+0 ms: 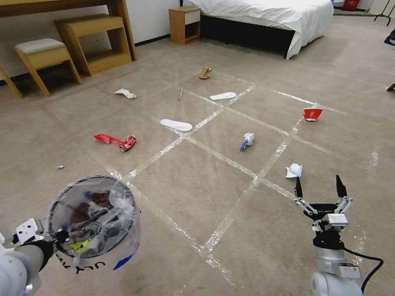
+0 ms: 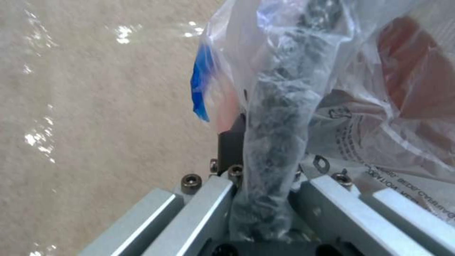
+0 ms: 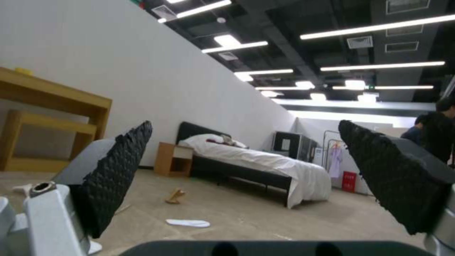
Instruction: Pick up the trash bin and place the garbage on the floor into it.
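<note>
Holding the trash bin [image 1: 95, 220] by its rim, the left gripper [image 1: 57, 238] keeps it lifted above the floor [image 1: 197, 193] at the robot's near left; in the left wrist view its fingers [image 2: 232, 149] are clamped on the bag-covered rim. Some reddish and yellow things lie inside the bin. The right gripper [image 1: 319, 190] hangs at the near right with its fingers [image 1: 298, 188] wide apart and nothing between them, well above the floor where a crumpled white paper [image 1: 293, 170] lies. Farther on the carpet lie two white slippers [image 1: 176, 125], a red crushed can [image 1: 128, 143], a red carton [image 1: 312, 113], a folded brown cardboard [image 1: 205, 72] and a thin stick [image 1: 180, 93]. A bed [image 1: 267, 16] stands behind.
</note>
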